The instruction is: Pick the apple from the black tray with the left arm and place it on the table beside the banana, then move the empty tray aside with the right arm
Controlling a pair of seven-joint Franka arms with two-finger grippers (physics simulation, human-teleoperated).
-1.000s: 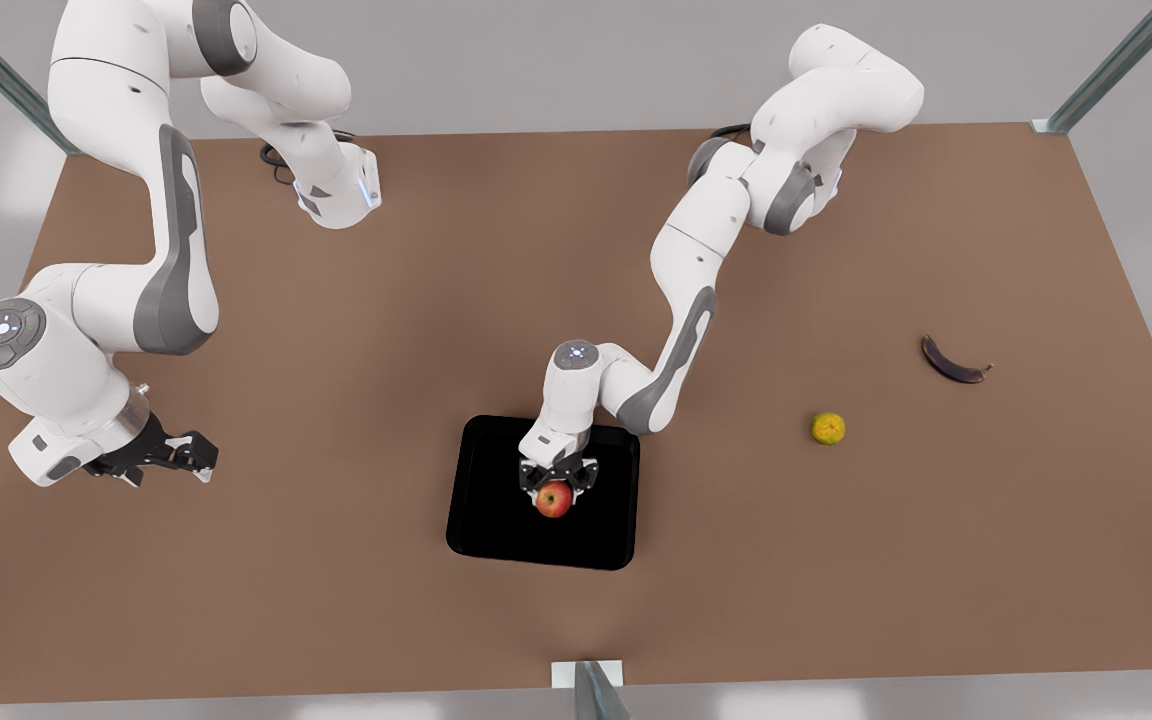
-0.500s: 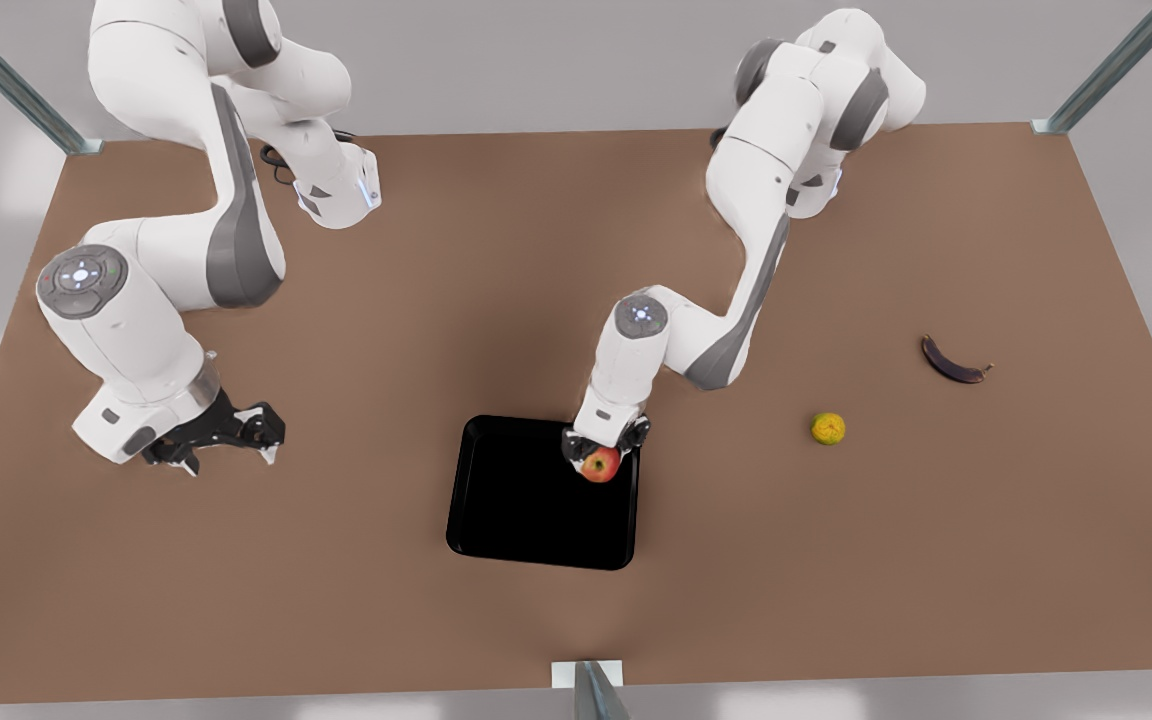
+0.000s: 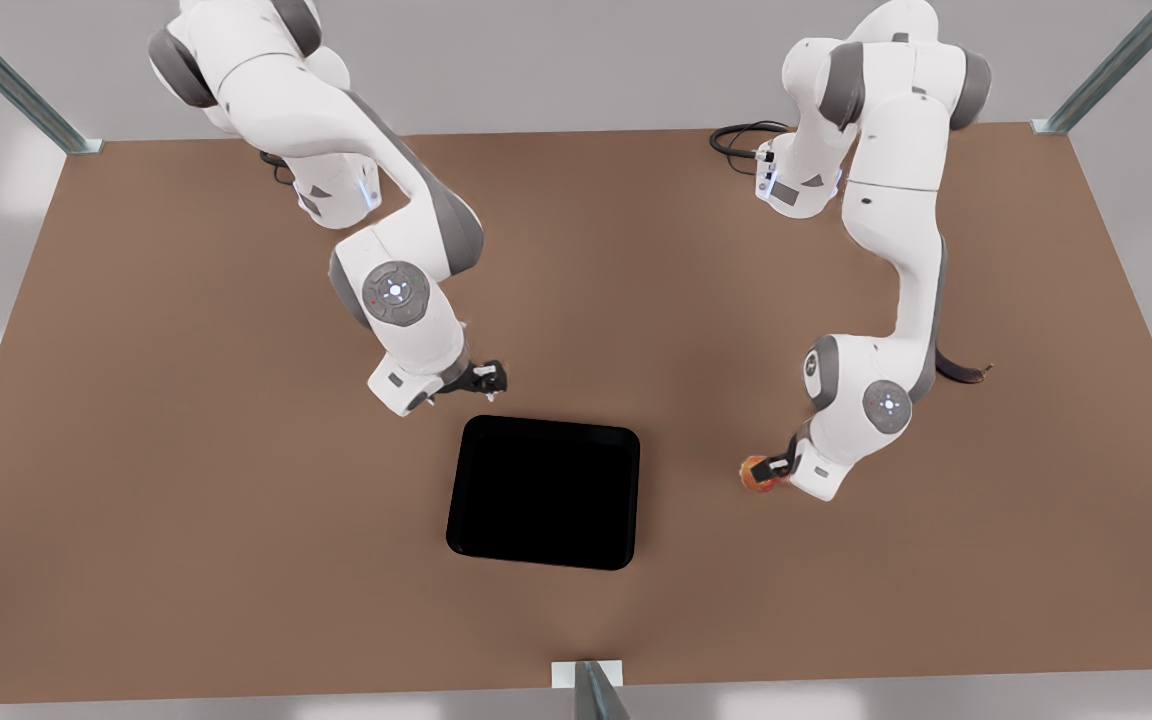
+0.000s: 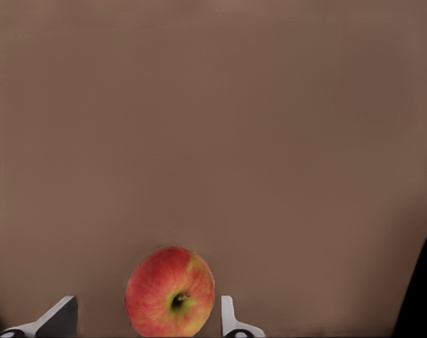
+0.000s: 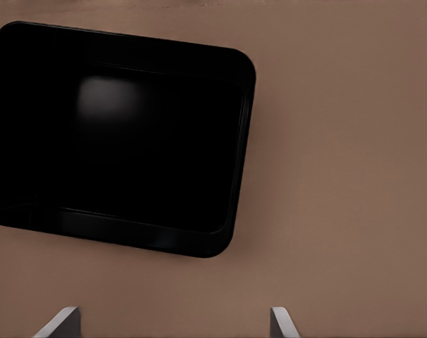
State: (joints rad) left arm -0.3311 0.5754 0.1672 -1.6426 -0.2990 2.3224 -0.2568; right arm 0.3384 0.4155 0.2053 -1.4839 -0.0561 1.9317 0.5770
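Carrying arm: the left gripper (image 3: 774,468) is on the arm at the front view's right, low over the table (image 3: 186,560), roughly midway between the near and far edges and toward the front view's right edge.
Its grasp: open around the apple (image 3: 758,472). In the left wrist view the apple (image 4: 170,291) sits between the two fingers (image 4: 231,320), stem end facing the camera. One finger is against its side and a strip of table shows between it and the other finger.
Apple: off the tray, out over bare table on the side of the tray toward the front view's right. Whether it touches the tabletop cannot be told.
Banana: near the front view's right edge of the table, partly hidden behind the left arm, with most of it (image 3: 961,373) showing.
Tray: the black tray (image 3: 541,492) lies flat and empty near the middle of the table's near edge.
Other arm: the right gripper (image 3: 491,378) hangs just beyond the tray's far edge, near its far corner on the front view's left.
Its grasp: released. The fingers (image 5: 65,320) stand wide apart with nothing between them, and the tray (image 5: 115,134) is ahead of them.
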